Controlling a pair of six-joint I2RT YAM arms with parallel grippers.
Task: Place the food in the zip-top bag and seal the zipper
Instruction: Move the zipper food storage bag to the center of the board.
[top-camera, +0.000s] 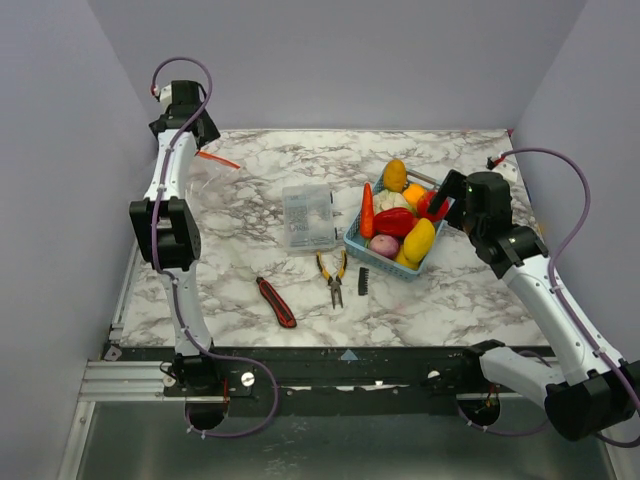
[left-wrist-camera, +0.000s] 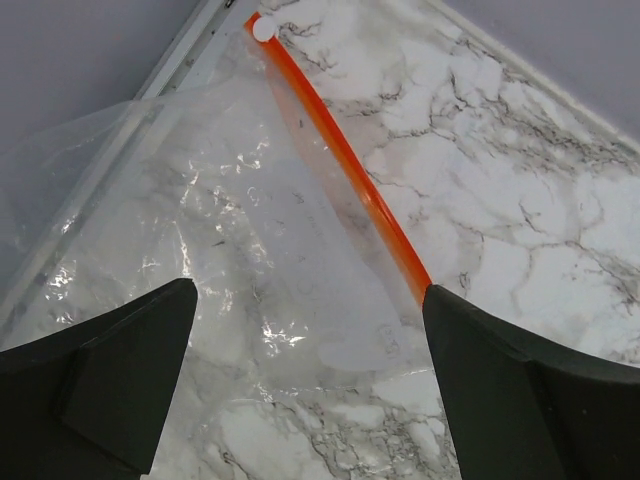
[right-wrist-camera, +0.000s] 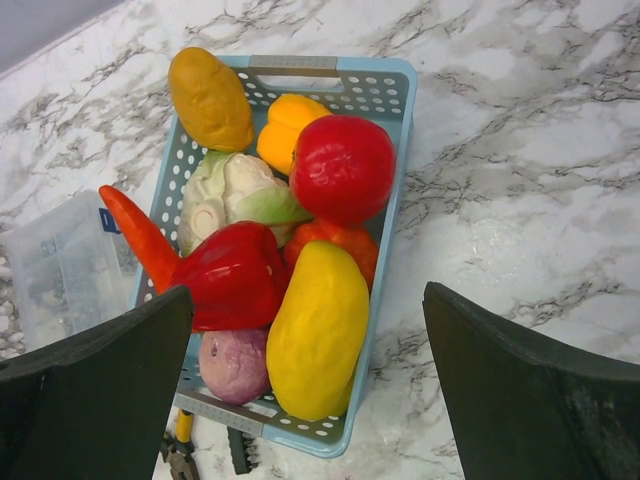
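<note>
Right wrist: your right pincer (right-wrist-camera: 307, 288) is wide open, yellow fruit (right-wrist-camera: 315, 335) directly below; drop straight, pinch its middle; left pincer (left-wrist-camera: 309, 286) open above bag (left-wrist-camera: 200, 200).

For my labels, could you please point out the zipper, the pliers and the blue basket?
zipper (left-wrist-camera: 342, 160), left wrist view, middle of strip.
pliers (top-camera: 335, 285), top external view, at the pivot.
blue basket (right-wrist-camera: 372, 92), right wrist view, far wall.
</note>
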